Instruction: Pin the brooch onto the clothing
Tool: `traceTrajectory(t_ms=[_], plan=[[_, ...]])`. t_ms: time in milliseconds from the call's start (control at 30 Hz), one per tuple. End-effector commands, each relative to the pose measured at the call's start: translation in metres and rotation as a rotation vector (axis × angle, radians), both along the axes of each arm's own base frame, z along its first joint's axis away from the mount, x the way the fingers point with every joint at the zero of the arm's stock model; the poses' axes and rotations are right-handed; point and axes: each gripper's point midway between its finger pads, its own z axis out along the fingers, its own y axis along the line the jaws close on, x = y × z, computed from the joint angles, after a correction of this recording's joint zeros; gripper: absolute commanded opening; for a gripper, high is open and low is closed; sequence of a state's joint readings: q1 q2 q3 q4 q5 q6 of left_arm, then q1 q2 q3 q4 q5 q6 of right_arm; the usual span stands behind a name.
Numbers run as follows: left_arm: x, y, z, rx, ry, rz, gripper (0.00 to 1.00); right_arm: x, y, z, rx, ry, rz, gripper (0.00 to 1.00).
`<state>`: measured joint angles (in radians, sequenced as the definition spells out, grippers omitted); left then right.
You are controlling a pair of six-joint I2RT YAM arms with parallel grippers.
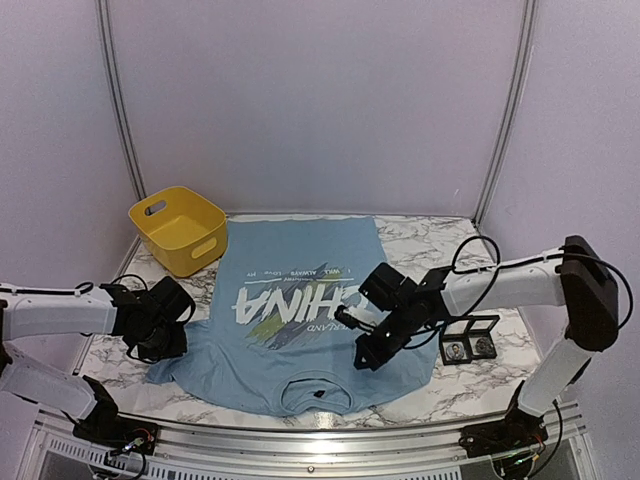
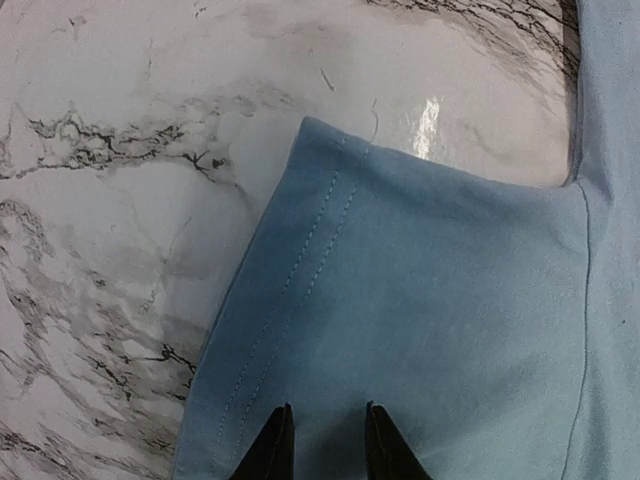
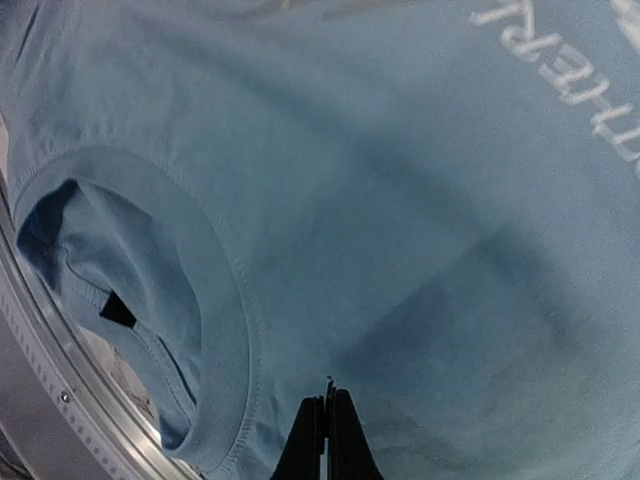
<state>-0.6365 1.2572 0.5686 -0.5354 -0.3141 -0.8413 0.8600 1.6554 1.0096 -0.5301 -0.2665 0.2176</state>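
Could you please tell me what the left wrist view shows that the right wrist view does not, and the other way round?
Only the left wrist: a stitched sleeve hem, and the left gripper, tips slightly apart over the sleeve. Only the right wrist: the collar, white lettering, the metal edge rail, and the right gripper, closed. Both: the light blue T-shirt and the marble table.

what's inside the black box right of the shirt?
Two compartments in the black box, each holding a small round piece, too small to confirm as brooches. The right arm is just beside the box's left edge.
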Motion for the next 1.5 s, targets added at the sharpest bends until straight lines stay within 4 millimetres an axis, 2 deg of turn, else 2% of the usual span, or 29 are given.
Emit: traceTrajectory(t_ms=[0,167,267,367,433,533,633,733,767,867,967,1133,1200,1300,1467], plan=[[-0.015,-0.001,-0.011,-0.041,0.059,0.042,0.26,-0.047,-0.007,-0.018,-0.005,0.171,-0.044,0.00],[-0.041,0.004,-0.028,-0.070,0.132,0.082,0.28,-0.083,-0.035,-0.036,-0.098,0.265,-0.089,0.00],[-0.042,0.003,-0.022,-0.088,0.107,0.087,0.30,-0.093,-0.052,-0.039,-0.163,0.285,-0.100,0.00],[-0.040,0.024,-0.008,0.026,0.082,0.124,0.31,-0.100,-0.062,-0.034,-0.182,0.296,-0.106,0.00],[-0.042,0.043,0.005,0.121,0.062,0.146,0.32,-0.103,-0.065,-0.032,-0.183,0.303,-0.101,0.00],[-0.042,0.045,0.013,0.100,0.025,0.164,0.32,-0.108,-0.064,-0.030,-0.172,0.320,-0.076,0.00],[-0.035,0.047,0.028,0.098,-0.030,0.175,0.32,-0.105,-0.047,-0.012,-0.100,0.317,-0.030,0.00],[-0.018,0.033,0.051,0.093,-0.098,0.094,0.30,-0.086,-0.024,0.017,-0.032,0.234,0.015,0.00],[-0.009,0.022,0.061,0.081,-0.124,0.042,0.29,-0.078,-0.016,0.025,-0.010,0.204,0.028,0.00],[0.001,-0.031,0.069,0.029,-0.117,-0.220,0.27,-0.068,0.010,0.037,0.088,0.174,0.059,0.00],[-0.008,-0.072,0.054,0.043,-0.033,-0.462,0.26,-0.062,0.024,0.025,0.117,0.182,0.054,0.00],[-0.030,-0.102,0.011,0.210,0.124,-0.713,0.22,-0.060,0.027,0.000,0.101,0.206,0.039,0.00],[-0.040,-0.118,0.007,0.245,0.128,-0.811,0.22,-0.067,0.019,-0.009,0.079,0.229,0.027,0.00],[-0.053,-0.118,-0.005,0.251,0.186,-0.820,0.22,-0.079,0.003,-0.020,0.047,0.266,0.001,0.00],[-0.079,-0.096,-0.019,0.260,0.345,-0.703,0.22,-0.099,-0.017,-0.030,0.005,0.323,-0.027,0.00]])
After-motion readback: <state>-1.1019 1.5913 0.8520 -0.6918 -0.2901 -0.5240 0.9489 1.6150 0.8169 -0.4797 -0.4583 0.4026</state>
